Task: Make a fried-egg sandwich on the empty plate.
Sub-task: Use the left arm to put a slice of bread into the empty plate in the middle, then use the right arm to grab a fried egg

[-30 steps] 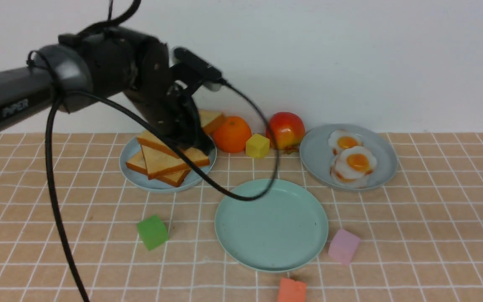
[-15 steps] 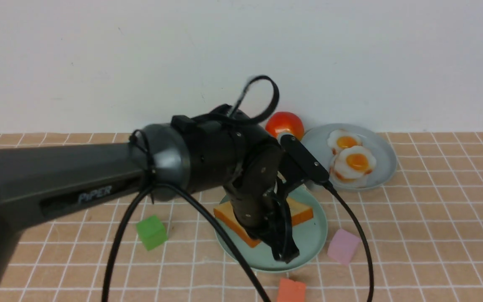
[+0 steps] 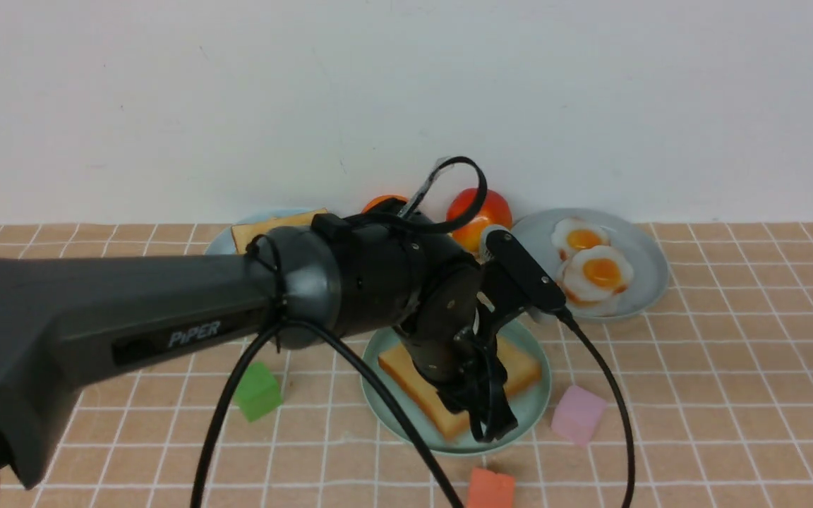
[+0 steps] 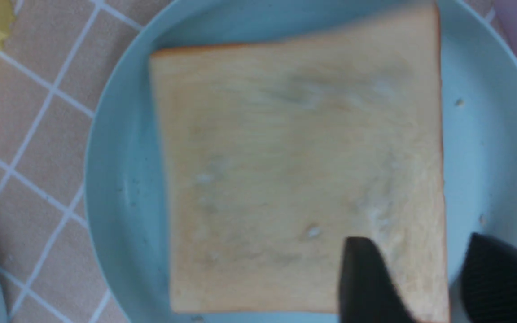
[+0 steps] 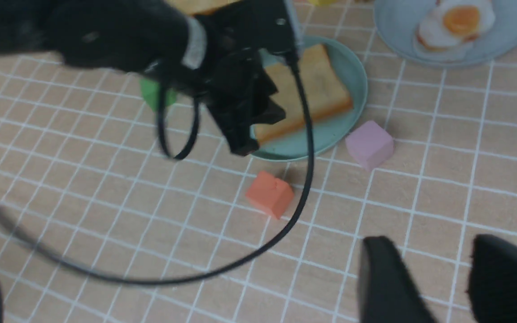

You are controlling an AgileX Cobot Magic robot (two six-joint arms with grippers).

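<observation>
**Tan tiled cloth, white wall behind: your stock at this moment**

- Mint-green plate [image 3: 535,403]: lower centre of the front view. One toast slice [image 4: 294,179] lies flat on it.
- Your left gripper [image 4: 418,244]: released, jaws apart. One finger is over the slice's corner and the other is past its edge, over the plate.
- Your right gripper [image 5: 431,244]: jaws apart, nothing between them, above bare cloth.
- Grey-blue plate [image 3: 643,286]: right of centre near the wall. It carries the fried eggs [image 3: 600,271], which overlap.
- Sky-blue plate [image 3: 220,243]: left of centre at the back, mostly hidden by your left arm. A toast edge [image 3: 276,229] shows on it.
- Back row: orange [image 3: 382,203] and a red fruit [image 3: 495,212], both partly hidden.
- Blocks: green [image 3: 258,391] left of the mint-green plate, pink [image 3: 578,414] just right of it, orange-red [image 3: 491,488] at the bottom edge.
</observation>
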